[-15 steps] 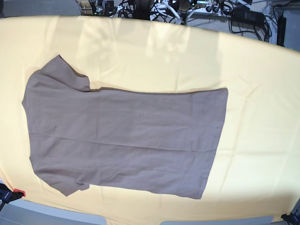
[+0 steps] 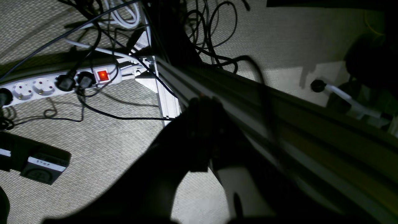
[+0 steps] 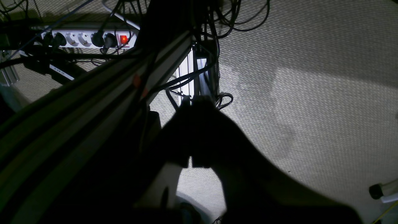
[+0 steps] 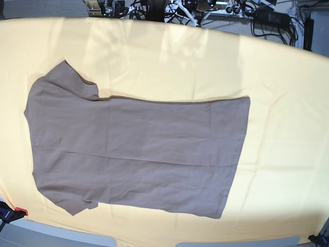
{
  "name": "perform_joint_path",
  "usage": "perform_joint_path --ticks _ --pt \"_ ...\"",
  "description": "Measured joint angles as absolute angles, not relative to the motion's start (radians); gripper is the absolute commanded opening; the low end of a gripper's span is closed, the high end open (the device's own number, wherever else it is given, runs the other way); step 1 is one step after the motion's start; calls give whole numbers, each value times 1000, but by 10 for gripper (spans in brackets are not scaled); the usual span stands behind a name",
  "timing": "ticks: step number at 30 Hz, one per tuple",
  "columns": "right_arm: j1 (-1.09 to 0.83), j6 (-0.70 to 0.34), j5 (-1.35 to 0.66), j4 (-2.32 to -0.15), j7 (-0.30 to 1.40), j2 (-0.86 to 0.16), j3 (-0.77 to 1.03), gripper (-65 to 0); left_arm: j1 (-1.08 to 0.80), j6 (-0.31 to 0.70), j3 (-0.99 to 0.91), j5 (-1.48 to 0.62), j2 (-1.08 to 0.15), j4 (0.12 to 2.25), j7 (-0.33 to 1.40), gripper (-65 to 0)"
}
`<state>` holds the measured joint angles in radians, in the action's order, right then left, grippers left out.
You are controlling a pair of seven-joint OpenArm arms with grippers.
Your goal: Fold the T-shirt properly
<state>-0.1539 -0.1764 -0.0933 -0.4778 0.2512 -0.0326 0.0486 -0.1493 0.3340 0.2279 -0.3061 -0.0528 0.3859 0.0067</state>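
the shirt (image 4: 139, 149) is lying flat on the yellow cloth (image 4: 288, 134), sleeves spread, all folds seemingly remaining. both grippers, left (image 2: 205, 133) and right (image 3: 199, 130), are hanging closed and empty beyond it.

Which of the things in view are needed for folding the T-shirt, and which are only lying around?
For the job:
- T-shirt
- left tool
- right tool
- pale yellow cloth, under the shirt

Lying about:
- power strip
- black box marked STOP
- black cables
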Motion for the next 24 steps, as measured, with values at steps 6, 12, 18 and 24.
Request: perform_joint_path --ticks 6,12,18,24 --pt "-154 -176 -93 -479 251 -33 49 -650 -149 334 228 -306 -53 386 7 -650" --pt "-154 -177 -93 -479 251 -33 49 -650 -149 330 228 -306 -53 386 6 -650" --pt "-154 -177 -93 -479 251 -33 49 -650 -149 330 228 -290 -53 386 3 -650" --pt "-158 -177 -43 -499 276 -33 49 -650 -154 328 228 -171 -54 413 44 -650"
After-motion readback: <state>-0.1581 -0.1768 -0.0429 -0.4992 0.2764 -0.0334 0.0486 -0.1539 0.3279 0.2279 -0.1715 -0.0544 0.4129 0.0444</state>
